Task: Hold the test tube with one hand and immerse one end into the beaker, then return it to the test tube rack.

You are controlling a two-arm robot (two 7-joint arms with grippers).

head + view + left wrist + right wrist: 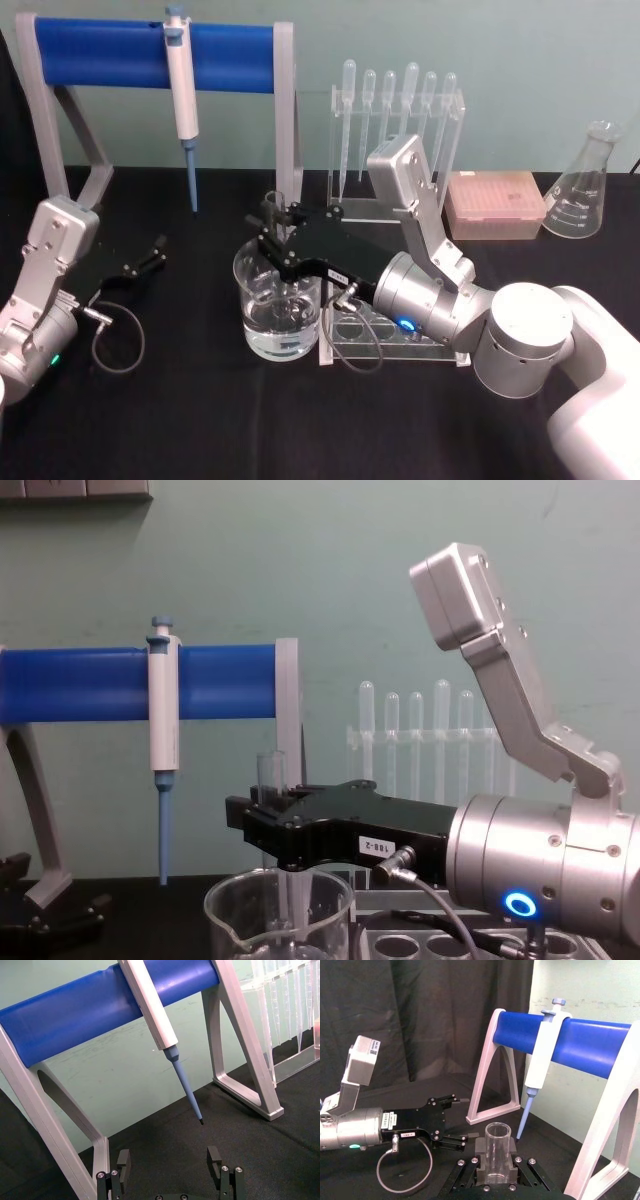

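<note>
Test tube point(279, 208) is thin clear glass: light, stiff and slick, and it'll crack if over-squeezed or knocked on a rim. So use moderate clamp force and grip high, just under the open rim, leaving the lower end free for the dip. That's the current setup. The right hand point(274, 236) is closed on the tube near its top, tube upright, rim poking out just above the fingers. The rest hangs straight down below them into the beaker point(262, 330), and the round bottom looks to reach the clear liquid. Test tube rack point(352, 338) sits under the wrist, just behind the hand. Left hand point(150, 256) is parked well off to the side, low over the table point(200, 420), fingers apart, holding nothing.
</note>
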